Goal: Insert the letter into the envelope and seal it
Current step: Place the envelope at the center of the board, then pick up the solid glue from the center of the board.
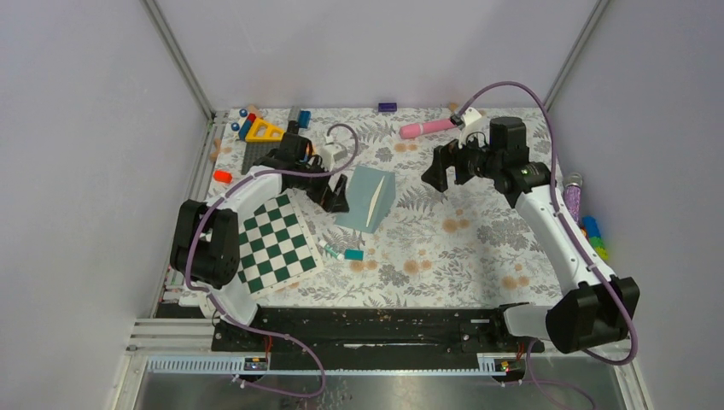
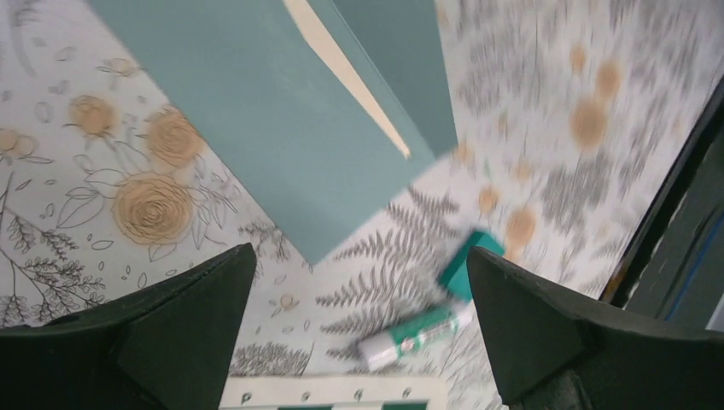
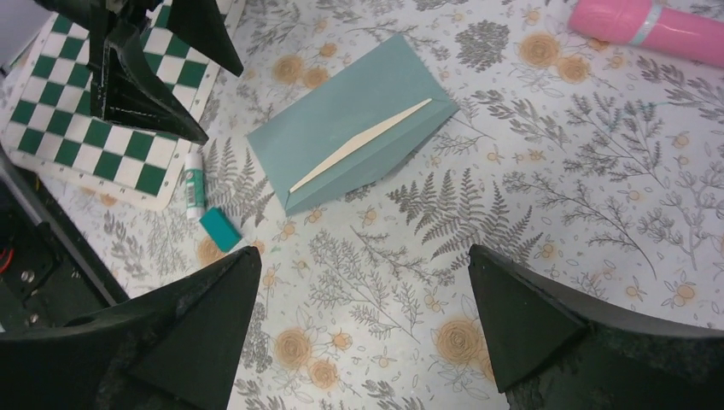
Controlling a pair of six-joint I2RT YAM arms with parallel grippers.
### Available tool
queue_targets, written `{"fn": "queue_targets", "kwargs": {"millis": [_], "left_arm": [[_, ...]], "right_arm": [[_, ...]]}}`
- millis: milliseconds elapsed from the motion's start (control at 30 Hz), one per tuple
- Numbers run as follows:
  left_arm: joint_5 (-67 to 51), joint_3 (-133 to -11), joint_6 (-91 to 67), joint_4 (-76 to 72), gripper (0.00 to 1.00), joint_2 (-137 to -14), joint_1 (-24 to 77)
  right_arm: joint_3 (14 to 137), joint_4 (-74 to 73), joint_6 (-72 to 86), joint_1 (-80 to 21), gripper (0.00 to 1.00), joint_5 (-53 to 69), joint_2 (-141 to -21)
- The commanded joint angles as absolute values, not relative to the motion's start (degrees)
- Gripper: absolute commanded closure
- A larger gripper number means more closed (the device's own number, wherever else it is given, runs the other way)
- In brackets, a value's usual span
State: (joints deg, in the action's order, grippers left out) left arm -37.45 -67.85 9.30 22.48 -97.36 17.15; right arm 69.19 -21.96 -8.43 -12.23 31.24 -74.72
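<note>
The teal envelope [image 1: 365,195] lies flat on the floral mat, mid-table. A thin cream sliver of the letter [image 1: 375,205] shows along its flap edge; the rest of the letter is tucked inside. The envelope [image 3: 341,128] and the letter's edge [image 3: 363,143] show in the right wrist view too, and the left wrist view shows the envelope [image 2: 273,128] with the letter strip [image 2: 346,73]. My left gripper [image 1: 336,196] hovers open at the envelope's left edge, nothing between its fingers [image 2: 360,252]. My right gripper [image 1: 437,176] hangs open to the right of the envelope, apart from it, empty [image 3: 363,250].
A green-white checkerboard [image 1: 277,241] lies left of the envelope. A glue stick [image 1: 331,250] and a small teal block [image 1: 353,254] sit just in front of it. A pink cylinder [image 1: 427,128] lies at the back; toys cluster at the back left [image 1: 256,130].
</note>
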Motion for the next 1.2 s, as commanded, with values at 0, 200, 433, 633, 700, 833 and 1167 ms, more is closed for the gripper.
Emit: {"fn": "queue_targets", "kwargs": {"millis": [0, 200, 433, 633, 700, 833, 1167], "left_arm": [[-43.55, -71.35, 46.07, 46.69, 0.01, -96.08, 17.60], [-35.61, -68.10, 61.95, 54.46, 0.01, -96.81, 20.64], [-28.28, -55.50, 60.55, 42.30, 0.04, -91.13, 25.73], [-20.75, -50.54, 56.48, 30.89, 0.17, -92.37, 27.72], [-19.88, -51.40, 55.83, 30.71, 0.25, -93.74, 28.14], [-20.43, -52.00, 55.40, 30.96, 0.36, -94.47, 28.21], [-24.02, -55.45, 55.82, 37.66, 1.00, -91.41, 28.65]], "right_arm": [[68.04, -24.07, -13.25, -12.13, 0.00, 36.10, -70.95], [67.25, -26.93, -14.91, -12.06, 0.00, 38.17, -66.26], [62.77, -21.38, -14.23, -9.09, 0.00, 36.93, -60.21], [63.63, -21.14, -12.74, -8.70, 0.00, 38.65, -59.93], [63.63, -21.09, -12.66, -8.71, 0.00, 37.81, -59.82], [63.04, -20.53, -13.27, -8.75, 0.00, 36.66, -59.82], [63.99, -16.29, -8.85, -8.62, 0.00, 37.90, -63.30]]}}
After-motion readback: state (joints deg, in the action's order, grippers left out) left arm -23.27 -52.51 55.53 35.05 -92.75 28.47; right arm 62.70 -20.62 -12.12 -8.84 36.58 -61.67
